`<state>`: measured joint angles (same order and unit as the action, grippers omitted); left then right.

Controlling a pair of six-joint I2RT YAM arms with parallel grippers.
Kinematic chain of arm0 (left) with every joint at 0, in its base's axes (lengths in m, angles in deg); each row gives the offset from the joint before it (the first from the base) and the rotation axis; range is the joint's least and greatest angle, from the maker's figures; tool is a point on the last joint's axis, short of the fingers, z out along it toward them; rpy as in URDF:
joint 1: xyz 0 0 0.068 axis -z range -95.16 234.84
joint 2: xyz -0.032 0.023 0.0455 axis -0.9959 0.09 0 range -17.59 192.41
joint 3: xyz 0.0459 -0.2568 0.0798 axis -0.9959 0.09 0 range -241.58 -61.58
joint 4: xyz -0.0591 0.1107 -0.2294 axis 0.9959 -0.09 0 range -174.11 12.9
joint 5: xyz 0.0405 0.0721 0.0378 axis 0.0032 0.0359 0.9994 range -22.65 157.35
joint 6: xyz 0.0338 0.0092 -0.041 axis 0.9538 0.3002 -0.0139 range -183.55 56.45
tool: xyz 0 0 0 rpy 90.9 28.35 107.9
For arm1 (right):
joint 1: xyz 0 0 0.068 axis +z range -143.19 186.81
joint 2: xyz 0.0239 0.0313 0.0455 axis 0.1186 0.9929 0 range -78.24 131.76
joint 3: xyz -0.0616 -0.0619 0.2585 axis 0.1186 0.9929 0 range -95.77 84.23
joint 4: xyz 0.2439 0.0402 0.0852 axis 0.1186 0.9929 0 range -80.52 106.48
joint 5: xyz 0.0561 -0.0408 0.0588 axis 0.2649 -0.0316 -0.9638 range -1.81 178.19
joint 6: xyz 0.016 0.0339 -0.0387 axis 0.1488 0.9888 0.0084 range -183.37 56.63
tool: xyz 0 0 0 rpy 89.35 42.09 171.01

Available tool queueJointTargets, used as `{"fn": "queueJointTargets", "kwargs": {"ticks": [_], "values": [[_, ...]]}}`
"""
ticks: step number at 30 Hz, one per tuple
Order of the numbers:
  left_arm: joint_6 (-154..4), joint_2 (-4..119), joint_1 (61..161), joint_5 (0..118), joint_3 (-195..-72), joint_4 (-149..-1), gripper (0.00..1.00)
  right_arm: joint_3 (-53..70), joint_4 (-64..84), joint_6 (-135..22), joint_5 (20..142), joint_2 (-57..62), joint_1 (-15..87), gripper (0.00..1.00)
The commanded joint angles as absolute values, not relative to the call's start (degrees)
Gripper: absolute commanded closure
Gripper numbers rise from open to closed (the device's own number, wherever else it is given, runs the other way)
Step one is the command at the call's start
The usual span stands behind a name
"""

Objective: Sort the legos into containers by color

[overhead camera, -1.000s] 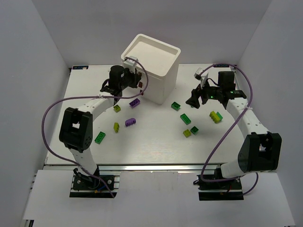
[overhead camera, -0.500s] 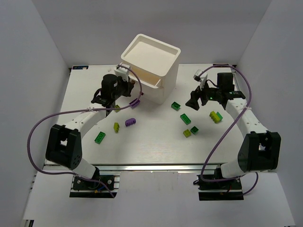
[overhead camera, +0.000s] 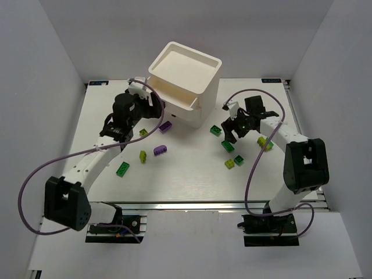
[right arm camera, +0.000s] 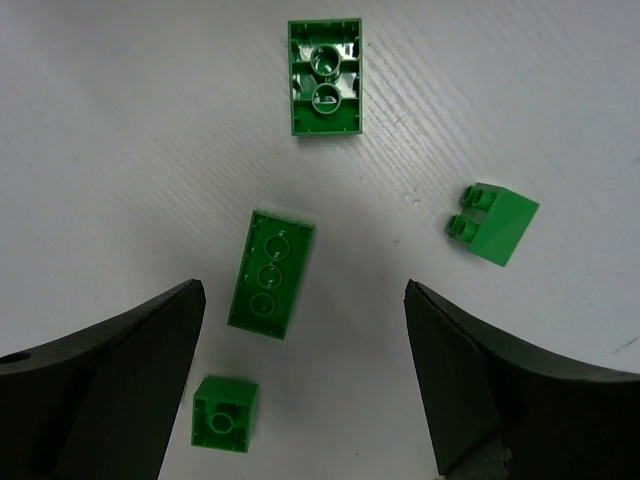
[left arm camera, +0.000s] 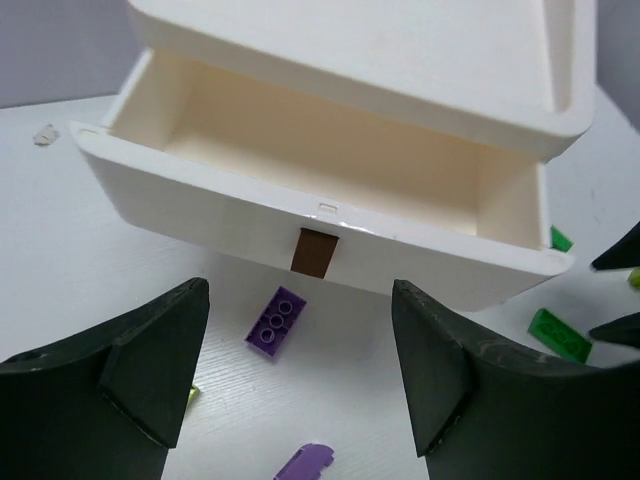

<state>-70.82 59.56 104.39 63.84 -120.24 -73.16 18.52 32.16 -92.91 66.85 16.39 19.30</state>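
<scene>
Hovering with fingers spread, the left pincer (left arm camera: 300,300) faces the chest's (overhead camera: 204,100) pulled-out top drawer (left arm camera: 230,205) near the bench's (overhead camera: 186,183) far edge. A purple brick (left arm camera: 277,322) lies just before it. Right of centre, the right pincer (right arm camera: 305,290), also spread, hangs over several green bricks (right arm camera: 270,273). Other bricks lie scattered mid-bench.

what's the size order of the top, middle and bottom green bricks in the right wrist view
1. top brick and middle brick: too alike to rank
2. bottom brick: clearly the smallest
</scene>
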Motion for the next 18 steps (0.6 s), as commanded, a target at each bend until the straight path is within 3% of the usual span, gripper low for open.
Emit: {"fn": "queueJointTargets", "kwargs": {"ticks": [1,10,13,18], "values": [[-75.1,52.3,104.1,68.7,-118.7,-76.7,0.17,18.9,32.4,-91.3,74.6,17.8,21.8,0.14],[-90.9,42.1,103.6,75.0,-108.2,-92.7,0.2,20.5,29.1,-86.8,87.9,25.5,26.6,0.14],[-93.9,40.2,103.6,75.4,-104.6,-93.9,0.17,20.9,28.9,-86.5,87.4,26.4,26.9,0.21],[-94.2,40.1,103.6,78.8,-103.9,-98.5,0.11,21.0,29.6,-86.0,85.9,27.2,27.4,0.44]]}}
